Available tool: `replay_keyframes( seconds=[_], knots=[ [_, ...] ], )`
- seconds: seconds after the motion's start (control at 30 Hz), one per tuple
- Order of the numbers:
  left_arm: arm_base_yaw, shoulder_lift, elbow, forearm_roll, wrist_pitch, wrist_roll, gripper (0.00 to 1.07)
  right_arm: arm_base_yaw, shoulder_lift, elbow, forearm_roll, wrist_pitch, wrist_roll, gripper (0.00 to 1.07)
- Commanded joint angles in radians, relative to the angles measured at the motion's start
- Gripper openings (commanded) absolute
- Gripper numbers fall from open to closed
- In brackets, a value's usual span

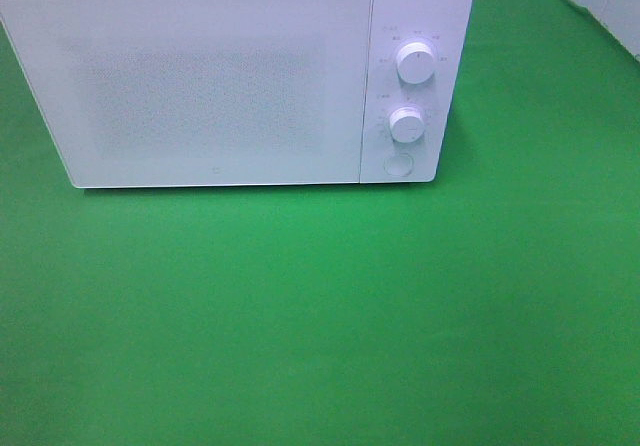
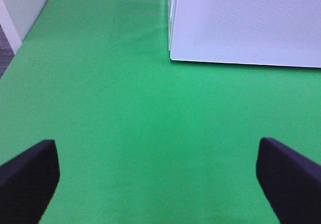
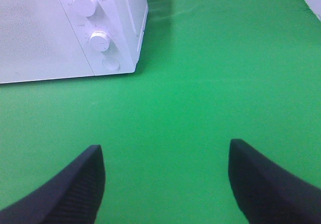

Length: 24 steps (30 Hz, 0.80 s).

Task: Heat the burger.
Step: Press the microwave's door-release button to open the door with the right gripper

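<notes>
The microwave (image 1: 210, 86) stood shut; the burger showed in no view, perhaps inside. Left gripper (image 2: 155, 153) and right gripper (image 3: 165, 153) hung open, empty. Turning the lower knob (image 1: 407, 124) probably came next.

**Staged test bench in a laboratory-type room, with one kitchen appliance as a prop.** A white microwave (image 1: 215, 81), its door shut, stands on a counter (image 1: 320, 316) covered from edge to edge in plain bright green cloth. Its panel carries an upper dial (image 1: 415, 63), a lower dial (image 1: 407, 124) and a round button (image 1: 398, 164). A bare white wall (image 1: 600, 1) borders the cloth. In the left wrist view, a white panel (image 2: 25, 3) and a grey strip (image 2: 4, 53) lie past the cloth's edge.
</notes>
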State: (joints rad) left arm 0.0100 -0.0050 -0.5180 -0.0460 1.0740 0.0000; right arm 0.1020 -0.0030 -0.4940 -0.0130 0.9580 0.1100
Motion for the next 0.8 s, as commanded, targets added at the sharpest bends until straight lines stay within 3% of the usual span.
replay_keyframes(
  seconds=[0.03,0.63,0.8],
  knots=[
    [-0.005,-0.005,0.003,-0.007,-0.006,0.0,1.0,-0.007,-0.029,0.003,-0.01,-0.002,-0.011,0.68],
    [-0.005,-0.005,0.003,-0.007,-0.006,0.0,1.0,-0.007,-0.023,0.003,-0.007,-0.004,-0.01,0.68],
    [-0.005,-0.005,0.003,-0.007,-0.006,0.0,1.0,-0.007,0.046,-0.02,-0.003,-0.043,-0.01,0.68]
  ],
)
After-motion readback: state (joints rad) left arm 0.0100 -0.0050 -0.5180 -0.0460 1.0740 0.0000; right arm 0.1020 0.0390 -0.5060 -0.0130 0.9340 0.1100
